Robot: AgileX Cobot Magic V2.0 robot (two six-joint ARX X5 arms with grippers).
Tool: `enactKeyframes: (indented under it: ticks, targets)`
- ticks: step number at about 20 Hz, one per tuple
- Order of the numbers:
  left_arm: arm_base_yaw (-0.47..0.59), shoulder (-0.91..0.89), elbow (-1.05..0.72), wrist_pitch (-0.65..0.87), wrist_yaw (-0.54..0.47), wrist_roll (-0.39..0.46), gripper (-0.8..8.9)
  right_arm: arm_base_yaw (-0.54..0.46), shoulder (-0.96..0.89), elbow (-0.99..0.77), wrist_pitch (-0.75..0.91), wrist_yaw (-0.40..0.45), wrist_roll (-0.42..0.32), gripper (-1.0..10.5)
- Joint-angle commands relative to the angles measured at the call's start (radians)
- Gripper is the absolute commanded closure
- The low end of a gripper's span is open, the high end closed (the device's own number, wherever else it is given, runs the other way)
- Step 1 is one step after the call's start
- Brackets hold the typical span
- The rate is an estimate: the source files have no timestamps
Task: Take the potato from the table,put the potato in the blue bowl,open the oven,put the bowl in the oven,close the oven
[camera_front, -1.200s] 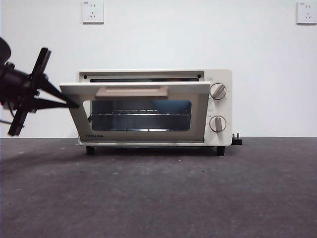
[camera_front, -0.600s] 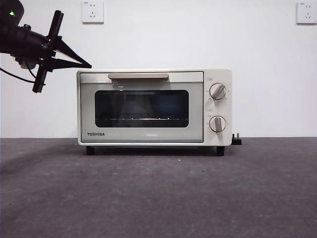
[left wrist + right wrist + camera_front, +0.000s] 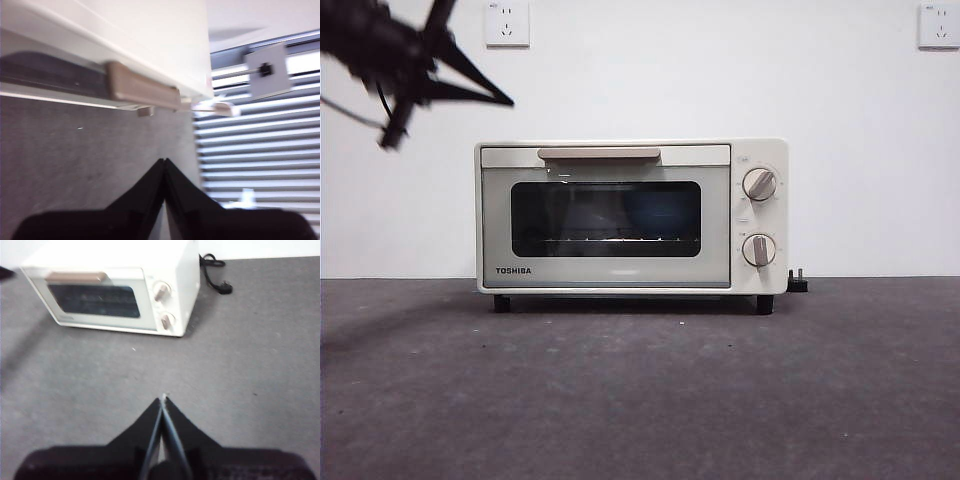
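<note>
The oven (image 3: 631, 217) stands at the far middle of the worktop (image 3: 640, 390), its dark glass door flush with the cream body and the beige handle (image 3: 599, 153) level along the top edge. A faint blue shape shows behind the glass, which may be the blue bowl, though the tint is too dim to be sure; the potato cannot be seen anywhere, so it is presumably inside.

The left pincer (image 3: 505, 100) hangs in the air above and to the left of the oven's top left corner, clear of it, its jaws pressed together with nothing between them. In its wrist view the left pincer (image 3: 164, 161) points toward the handle (image 3: 142, 91) from just outside the oven's end. The right pincer (image 3: 163, 399) waits well back over the near worktop, jaws likewise pressed together and empty.

With the door seated, the closing step looks finished, so the sound thing is to lift the left arm up and away to the left without dipping, so the tips never catch the handle or the top edge of the casing.

Room is generous: the worktop in front of the oven is bare to its near edge. On the right, the power cord (image 3: 214, 274) lies beside the oven's far right corner, well off either arm's path.
</note>
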Motion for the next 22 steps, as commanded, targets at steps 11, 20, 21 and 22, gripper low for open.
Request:
enactKeyframes:
  ticks: [11,20,21,22]
  targets:
    - [-0.13,-0.561,0.006,-0.296,-0.496,0.478,8.18,0.002,-0.001,-0.006,-0.104,0.002,0.01,9.5]
    - [-0.13,-0.697,0.014,-0.285,-0.496,0.478,8.18,0.002,-0.001,-0.006,-0.104,0.002,0.01,9.5]
    - [-0.13,-0.693,0.014,-0.295,-0.496,0.478,8.18,0.002,-0.001,-0.006,-0.104,0.003,0.01,9.5]
    - [-0.127,-0.694,0.014,-0.307,-0.5,0.486,8.18,0.002,-0.001,-0.006,-0.104,0.002,0.01,9.5]
